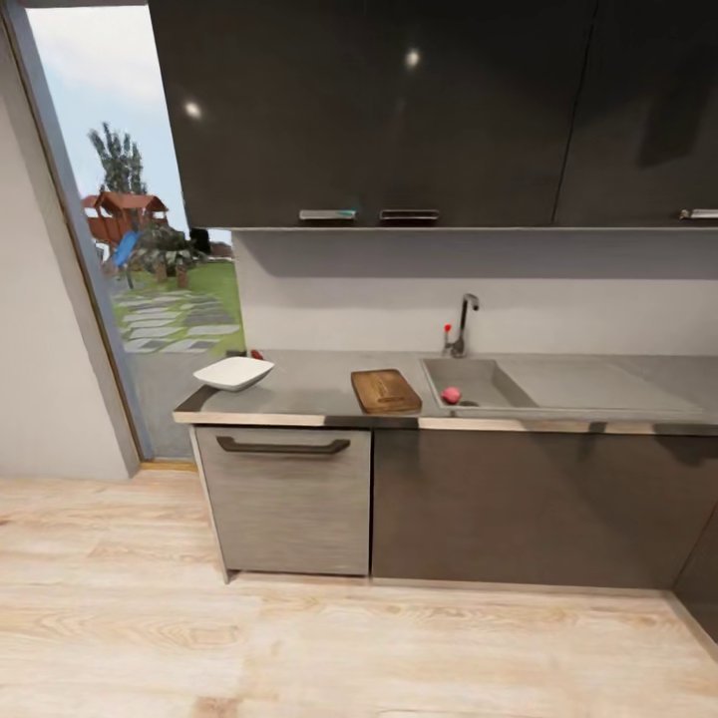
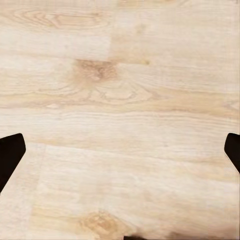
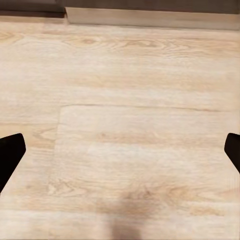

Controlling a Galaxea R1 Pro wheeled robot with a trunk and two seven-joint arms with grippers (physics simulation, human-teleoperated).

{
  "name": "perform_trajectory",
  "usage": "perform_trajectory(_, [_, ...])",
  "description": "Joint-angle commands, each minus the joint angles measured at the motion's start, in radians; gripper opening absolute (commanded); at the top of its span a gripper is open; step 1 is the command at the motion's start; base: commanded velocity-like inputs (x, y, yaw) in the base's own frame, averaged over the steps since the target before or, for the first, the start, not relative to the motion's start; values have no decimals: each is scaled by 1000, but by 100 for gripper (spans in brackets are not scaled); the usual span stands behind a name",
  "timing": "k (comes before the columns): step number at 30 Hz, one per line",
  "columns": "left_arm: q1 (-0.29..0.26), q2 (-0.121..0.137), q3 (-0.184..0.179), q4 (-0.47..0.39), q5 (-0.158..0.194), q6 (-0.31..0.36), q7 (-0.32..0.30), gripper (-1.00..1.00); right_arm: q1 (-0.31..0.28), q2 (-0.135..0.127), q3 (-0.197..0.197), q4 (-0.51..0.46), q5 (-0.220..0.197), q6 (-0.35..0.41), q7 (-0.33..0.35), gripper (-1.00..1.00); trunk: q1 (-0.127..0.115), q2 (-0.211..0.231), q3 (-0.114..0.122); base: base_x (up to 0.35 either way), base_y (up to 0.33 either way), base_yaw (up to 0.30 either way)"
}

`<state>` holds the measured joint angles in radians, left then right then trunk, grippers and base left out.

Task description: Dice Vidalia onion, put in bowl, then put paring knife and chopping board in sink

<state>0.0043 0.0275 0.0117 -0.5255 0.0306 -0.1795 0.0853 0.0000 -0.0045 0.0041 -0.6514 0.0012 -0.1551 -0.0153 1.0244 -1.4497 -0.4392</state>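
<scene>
approach | onion (image 1: 451, 395) seen in sink (image 1: 479, 377) | board (image 1: 386, 390), bowl (image 1: 233, 373) staged on counter (image 1: 309, 384) | both end effectors spread, empty, floorward

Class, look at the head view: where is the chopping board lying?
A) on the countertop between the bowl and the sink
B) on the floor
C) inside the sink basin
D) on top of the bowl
A: the chopping board lies flat on the countertop, with the bowl to one side and the sink to the other.
</scene>
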Motion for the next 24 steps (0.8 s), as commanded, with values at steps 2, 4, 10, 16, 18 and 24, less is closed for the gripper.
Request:
perform_trajectory(2, [0,0,-1,-1,3,-2,2,100,0,-1,0,2,0,-2,-2,100,1,0,-1,322,0,0])
perform_trajectory(4, [0,0,-1,-1,3,-2,2,100,0,-1,0,6,0,-3,-2,100,1,0,-1,322,0,0])
perform_trajectory(10, [0,0,-1,-1,3,-2,2,100,0,-2,2,23,2,-3,-1,100,1,0,-1,310,0,0])
perform_trajectory(16, [0,0,-1,-1,3,-2,2,100,0,-2,2,27,2,-3,0,100,1,0,-1,115,0,0])
perform_trajectory(18, [0,0,-1,-1,3,-2,2,100,0,-2,2,29,2,-3,0,100,1,0,-1,22,0,0])
perform_trajectory(24, [0,0,-1,-1,3,-2,2,100,0,-3,2,38,2,-3,-1,100,1,0,-1,6,0,0])
